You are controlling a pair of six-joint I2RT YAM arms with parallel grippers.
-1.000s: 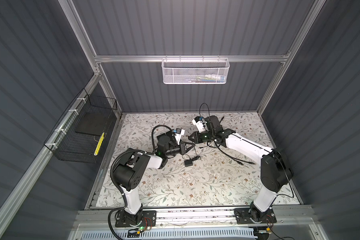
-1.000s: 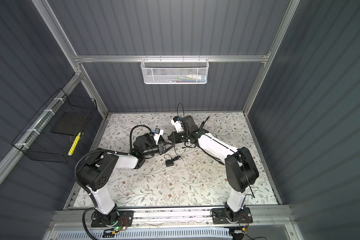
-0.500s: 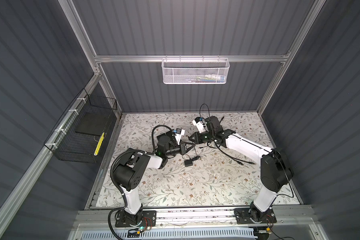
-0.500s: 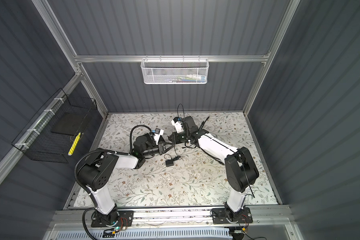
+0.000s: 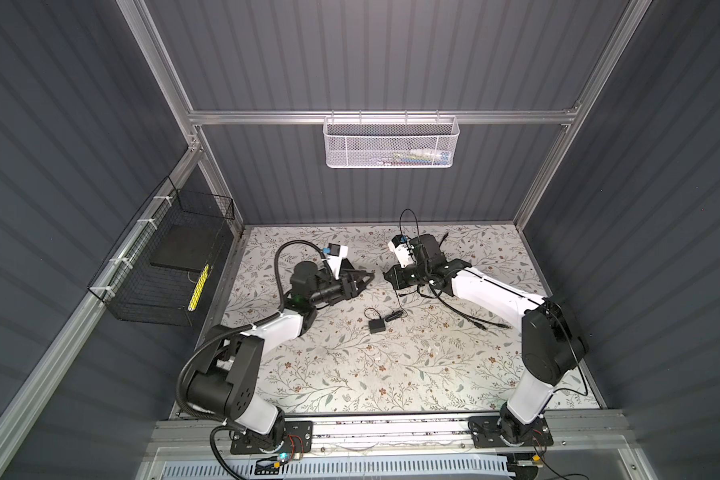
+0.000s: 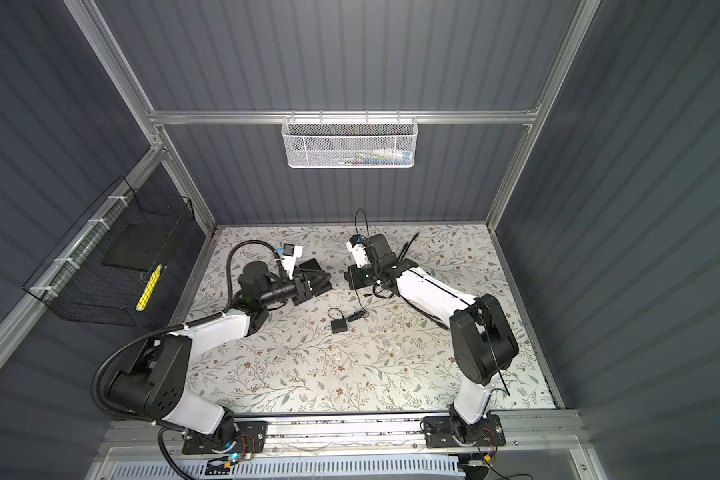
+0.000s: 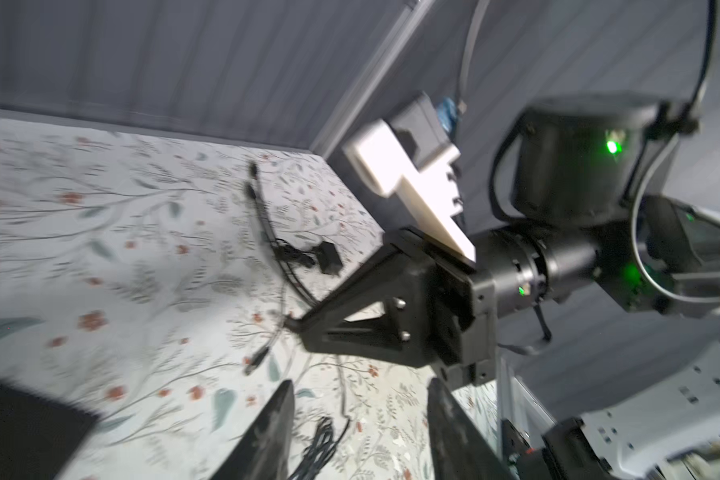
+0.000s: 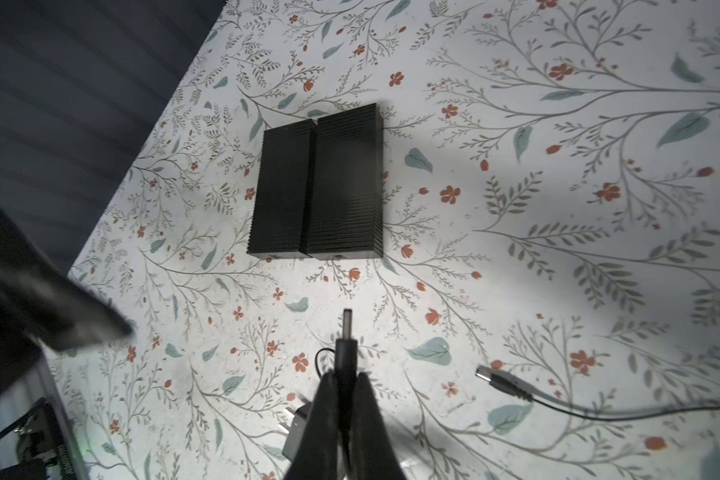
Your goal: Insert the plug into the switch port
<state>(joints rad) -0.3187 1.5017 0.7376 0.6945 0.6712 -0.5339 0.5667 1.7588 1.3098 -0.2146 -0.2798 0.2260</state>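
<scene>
mat point(image 5: 350, 365) with a flower print covers the floor in both top views; above its far middle the left gripper point(image 5: 366, 281) faces the right gripper point(image 5: 387, 277), close but apart, the black boxes point(image 6: 309, 265) just beside the left one, a small adapter point(image 5: 377, 325) nearer the front. left wrist view: its fingers point(image 7: 275, 424) stand apart, nothing between them. right wrist view: fingers point(image 8: 325, 399) pinch the plug point(image 8: 347, 332), pointing at the sockets point(image 8: 337, 256) in the near end of the two touching boxes, apart from them.
</scene>
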